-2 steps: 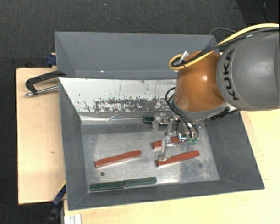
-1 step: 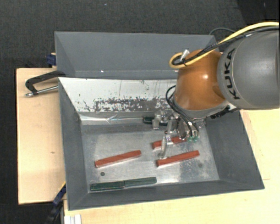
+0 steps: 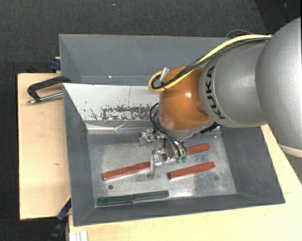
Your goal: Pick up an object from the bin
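Observation:
My gripper (image 3: 154, 171) hangs low over the middle of the bin floor, its metal fingers pointing down at the right end of a long red stick (image 3: 124, 171) that lies slanted to the left. A second red stick (image 3: 191, 171) lies just right of the fingers. A third red stick (image 3: 198, 149) peeks out under the orange cover further right. I cannot see the gap between the fingers well enough to judge them.
A dark green stick (image 3: 133, 197) lies along the near wall of the bin. A small dark speck (image 3: 111, 187) sits on the floor at the left. The arm and its orange cover hide the back right of the floor.

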Action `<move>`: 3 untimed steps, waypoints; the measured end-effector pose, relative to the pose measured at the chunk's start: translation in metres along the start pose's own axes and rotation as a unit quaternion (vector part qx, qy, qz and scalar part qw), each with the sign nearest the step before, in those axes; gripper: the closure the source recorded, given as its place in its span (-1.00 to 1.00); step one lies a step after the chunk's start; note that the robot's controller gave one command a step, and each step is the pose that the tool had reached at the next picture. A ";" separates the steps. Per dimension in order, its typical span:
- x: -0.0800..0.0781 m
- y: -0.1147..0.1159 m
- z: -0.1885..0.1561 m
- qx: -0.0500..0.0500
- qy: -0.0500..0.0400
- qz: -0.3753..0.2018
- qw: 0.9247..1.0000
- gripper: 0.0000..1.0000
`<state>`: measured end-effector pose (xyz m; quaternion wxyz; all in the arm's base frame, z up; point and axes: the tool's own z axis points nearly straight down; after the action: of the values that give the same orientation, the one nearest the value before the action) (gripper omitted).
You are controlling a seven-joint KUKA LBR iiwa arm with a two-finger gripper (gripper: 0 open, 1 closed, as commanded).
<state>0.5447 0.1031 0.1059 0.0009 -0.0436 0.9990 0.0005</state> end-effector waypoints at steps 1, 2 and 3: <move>-0.025 0.065 -0.043 -0.003 -0.005 -0.009 1.000 -1.00; 0.005 0.057 -0.012 0.000 0.000 0.023 1.000 -1.00; 0.006 0.055 0.026 0.000 0.000 -0.074 0.997 -1.00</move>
<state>0.5337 0.1574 0.0800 0.0007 -0.1170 0.9931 0.0007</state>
